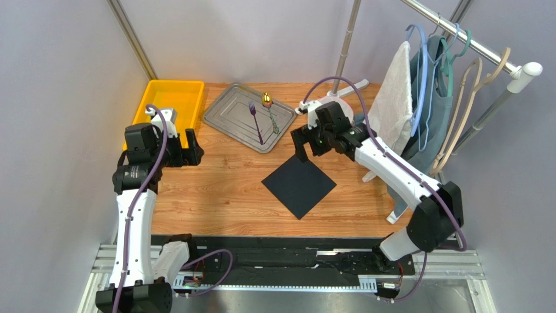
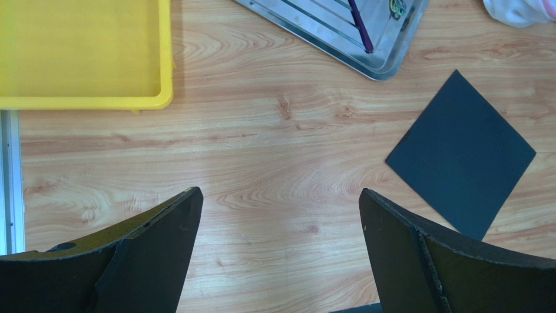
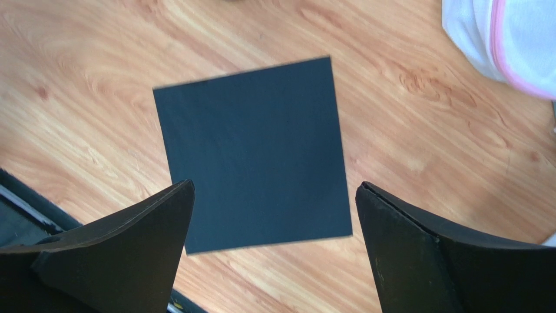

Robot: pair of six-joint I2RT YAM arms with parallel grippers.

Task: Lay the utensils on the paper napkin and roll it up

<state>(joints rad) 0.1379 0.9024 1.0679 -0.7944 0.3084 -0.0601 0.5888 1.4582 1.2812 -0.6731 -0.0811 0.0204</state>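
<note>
The black paper napkin [image 1: 299, 185] lies flat and unrolled on the wooden table, turned like a diamond; it also shows in the left wrist view [image 2: 461, 154] and the right wrist view [image 3: 253, 154]. The purple fork [image 1: 256, 122] and the gold-bowled spoon [image 1: 269, 107] lie in the grey metal tray [image 1: 225, 108] at the back. My right gripper [image 1: 301, 145] hangs open and empty above the napkin's far corner. My left gripper [image 1: 193, 145] is open and empty over bare wood, left of the napkin, near the yellow bin.
A yellow bin [image 1: 171, 100] stands at the back left beside the tray. A clothes rack [image 1: 457, 39] with a white towel [image 1: 394, 98], hangers and a grey garment stands at the right. A black rail [image 1: 287, 261] runs along the near edge.
</note>
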